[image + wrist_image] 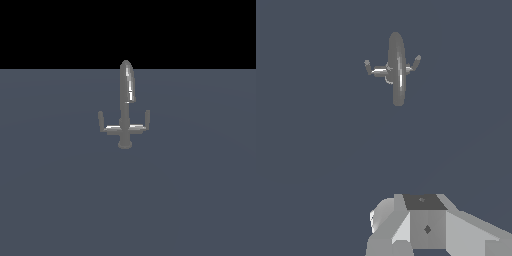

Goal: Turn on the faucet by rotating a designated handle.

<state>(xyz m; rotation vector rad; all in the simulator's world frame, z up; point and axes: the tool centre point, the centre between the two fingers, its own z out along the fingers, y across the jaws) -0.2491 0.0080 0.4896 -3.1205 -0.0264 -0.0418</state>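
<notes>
On my exterior feed the faucet (125, 107) stands alone on a flat slate-grey floor (55, 200), about mid-frame and toward the far side, just below the black background.

Taking it from the exterior view's left: the left-hand peg (100, 120) rises upright from the end of the crossbar (123, 128), which runs level across the stem. In the middle, the tall tapered spout (127, 82) stands up with a bright highlight down its side, and the round base (124, 144) sits on the floor below the crossbar. On the exterior view's right is the handle (147, 119), its short grey peg upturned at the bar's right end. Nothing touches either peg.

The arm does not appear in the exterior feed at all.

On the wrist feed I look down on the faucet (397, 69) from above, spout foreshortened, pegs splayed out on either side. The gripper (423, 227) shows only as pale blocky housing at the frame's edge, well apart from the faucet. Its fingertips are out of frame, so I cannot tell how far it is open, and I see nothing held.
</notes>
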